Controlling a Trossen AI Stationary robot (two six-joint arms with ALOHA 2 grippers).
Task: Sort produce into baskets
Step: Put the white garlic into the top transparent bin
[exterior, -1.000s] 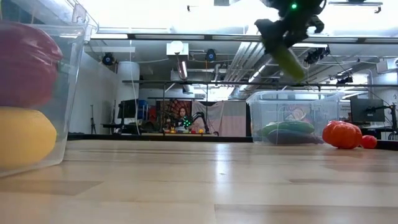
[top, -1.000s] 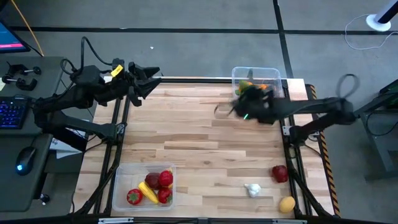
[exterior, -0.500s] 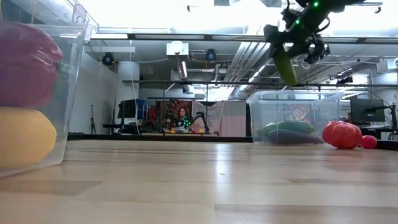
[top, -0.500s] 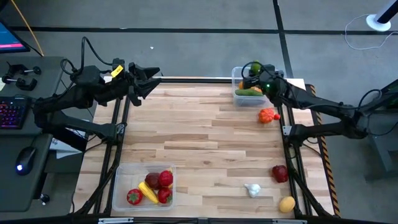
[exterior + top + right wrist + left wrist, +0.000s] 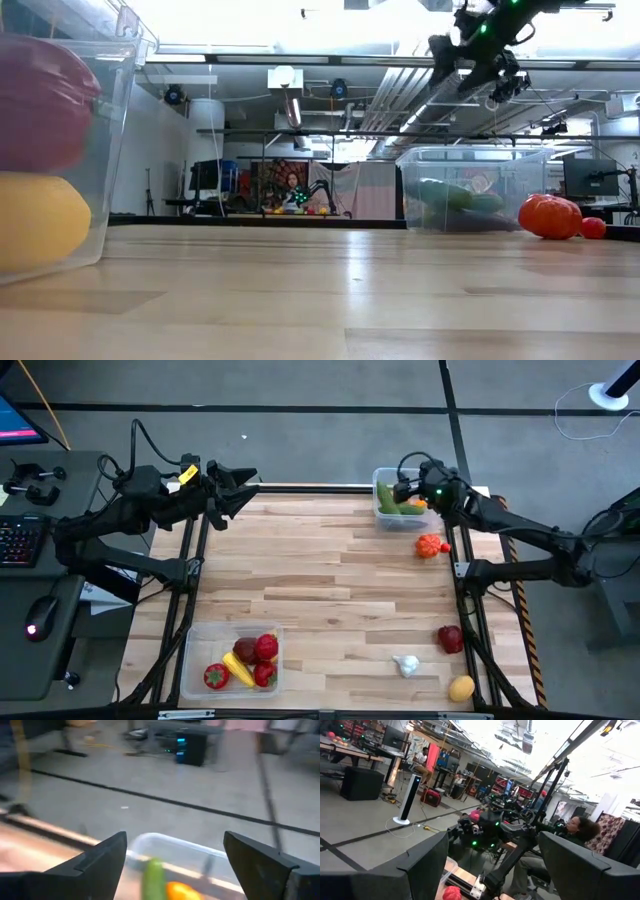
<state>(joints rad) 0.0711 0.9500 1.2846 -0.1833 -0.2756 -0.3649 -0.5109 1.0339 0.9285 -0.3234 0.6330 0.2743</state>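
My right gripper stands open above the far clear basket, holding nothing. A green cucumber lies inside that basket beside an orange piece. The basket shows between the open fingers in the right wrist view. The near-left basket holds red pieces and a yellow banana. My left gripper waits open at the table's far left corner, clear of everything.
Loose on the table's right side lie an orange-red tomato, a dark red apple, white garlic and a yellow lemon. The wooden middle of the table is bare. A person sits beyond the table.
My right gripper has carried the green cucumber toward the table's far right, over the far basket, and has opened there. The cucumber has dropped out of the fingers and now lies inside that basket.
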